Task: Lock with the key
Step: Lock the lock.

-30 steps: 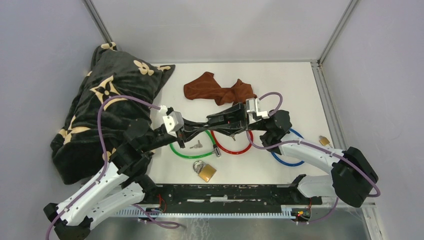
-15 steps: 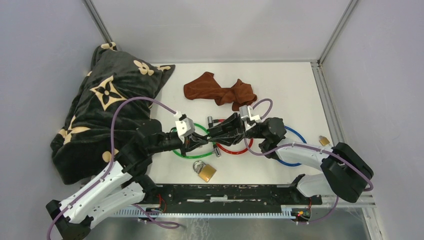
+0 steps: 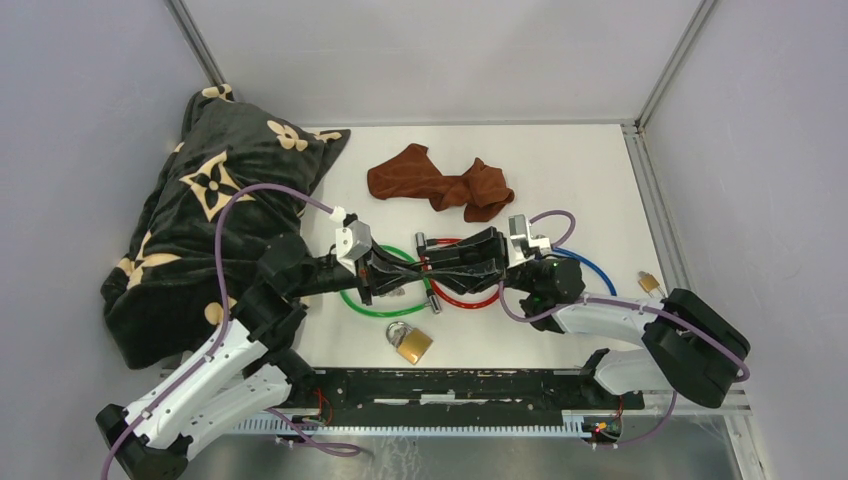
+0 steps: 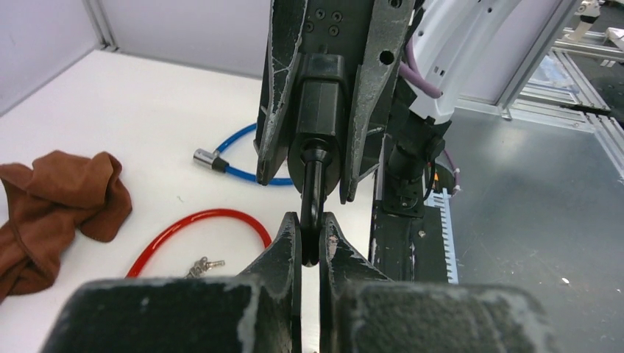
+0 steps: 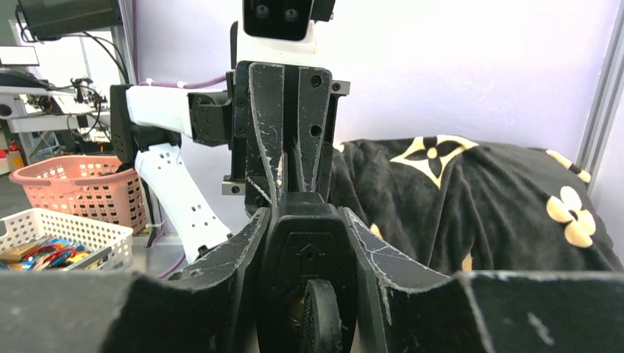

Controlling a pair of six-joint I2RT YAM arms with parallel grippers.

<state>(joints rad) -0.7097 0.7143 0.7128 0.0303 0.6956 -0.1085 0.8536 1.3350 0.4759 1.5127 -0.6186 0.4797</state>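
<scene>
Both grippers have dipped together over the middle of the tabletop: your left gripper pinches the key, your right gripper clamps the black lock body. The key stays seated; turning it looks next.

the green cable loop and red cable loop are partly covered by the left end effector and right end effector; the blade of the key is hidden throughout.
</scene>
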